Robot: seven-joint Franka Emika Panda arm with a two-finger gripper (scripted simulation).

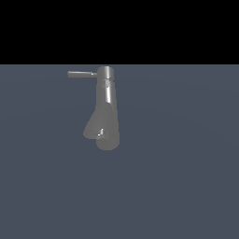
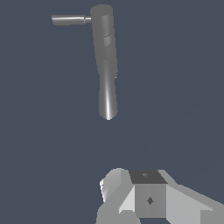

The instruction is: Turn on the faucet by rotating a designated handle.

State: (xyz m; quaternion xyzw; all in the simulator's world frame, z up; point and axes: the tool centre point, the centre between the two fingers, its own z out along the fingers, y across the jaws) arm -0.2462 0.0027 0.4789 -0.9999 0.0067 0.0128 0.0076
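Observation:
The grey metallic faucet (image 1: 106, 107) stands on the dark floor, with a tall column, a flared lower body and a rounded spout end. The handle (image 1: 81, 73), a thin straight lever, sticks out from the cap towards the exterior view's left. Both also show in the wrist view: the faucet (image 2: 105, 57) and the handle (image 2: 68, 19). My gripper (image 2: 131, 183) shows only in the wrist view, well apart from the faucet and touching nothing. Its fingers (image 2: 148, 199) sit together with no gap, holding nothing. The arm is out of the exterior view.
A plain dark blue-grey floor (image 1: 186, 186) surrounds the faucet. A black band fills the top of the exterior view. No other objects show.

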